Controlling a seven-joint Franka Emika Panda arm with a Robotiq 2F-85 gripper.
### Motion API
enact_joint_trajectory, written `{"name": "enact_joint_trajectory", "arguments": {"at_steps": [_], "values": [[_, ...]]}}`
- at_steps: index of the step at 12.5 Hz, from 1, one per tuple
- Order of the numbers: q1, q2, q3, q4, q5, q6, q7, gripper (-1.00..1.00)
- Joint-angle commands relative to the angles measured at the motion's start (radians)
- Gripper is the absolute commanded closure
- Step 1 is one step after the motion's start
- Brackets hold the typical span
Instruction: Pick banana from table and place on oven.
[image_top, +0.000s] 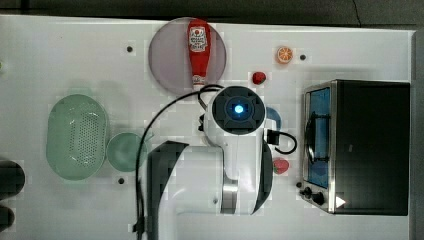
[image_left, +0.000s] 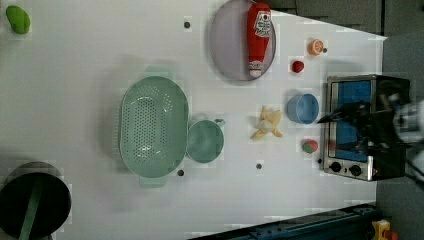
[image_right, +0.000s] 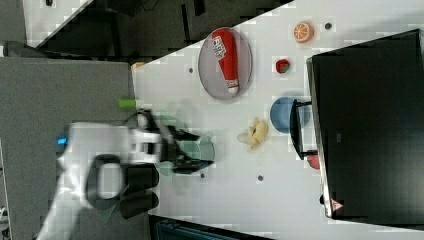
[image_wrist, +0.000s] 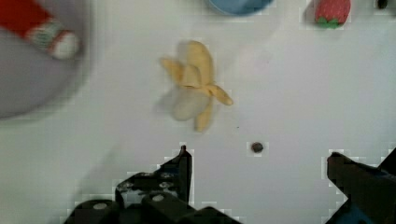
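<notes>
Gripper (image_wrist: 257, 168) spread wide, holding nothing | banana (image_wrist: 194, 84) half-peeled on table (image_wrist: 289, 93), near blue bowl (image_left: 302, 108) — apart from oven (image_left: 367, 127) | likely light, soft, squashable — best pinched gently across pale middle

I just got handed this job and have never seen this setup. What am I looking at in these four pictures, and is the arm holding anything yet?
It is one white robot arm over a white table. Three cameras watch from outside; the fourth rides on the wrist and looks down past the black fingers.

The gripper is open and empty. The peeled banana lies on the table just ahead of it, untouched.

In the left view you can see the rest: the banana beside a blue bowl, the toaster oven beyond, a ketchup bottle on a grey plate, a green colander, a small green bowl, two strawberries and an orange slice.
</notes>
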Motion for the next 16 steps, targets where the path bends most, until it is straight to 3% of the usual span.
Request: {"name": "enact_joint_trajectory", "arguments": {"at_steps": [1, 7, 15, 16], "values": [[-0.015, -0.003, 0.005, -0.055, -0.026, 0.148, 0.016, -1.00], [-0.013, 0.195, 0.014, -0.154, -0.023, 0.472, 0.017, -1.00], [-0.007, 0.387, 0.046, -0.159, -0.016, 0.620, 0.033, -1.00], [-0.007, 0.398, 0.047, -0.161, -0.015, 0.640, 0.033, -0.92]]}}
